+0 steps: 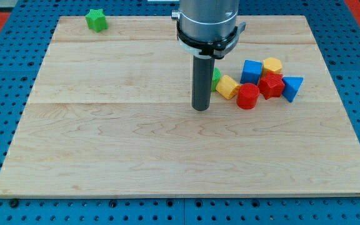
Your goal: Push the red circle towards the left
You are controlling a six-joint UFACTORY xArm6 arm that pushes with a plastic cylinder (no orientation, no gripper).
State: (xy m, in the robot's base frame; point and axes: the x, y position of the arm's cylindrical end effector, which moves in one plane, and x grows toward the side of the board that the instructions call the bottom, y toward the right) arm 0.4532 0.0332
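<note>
My tip (201,108) rests on the wooden board (136,156), left of a cluster of blocks at the view's right. The rod has no jaws. The red circle (247,96) sits between a yellow block (227,87) and a red star (270,85).

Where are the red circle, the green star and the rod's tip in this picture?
red circle (248,95): camera view, on its top face.
green star (95,19): camera view, on its top, near the board's top-left corner.
my tip (200,109): camera view, on the rod's very end, left of the red circle.
</note>
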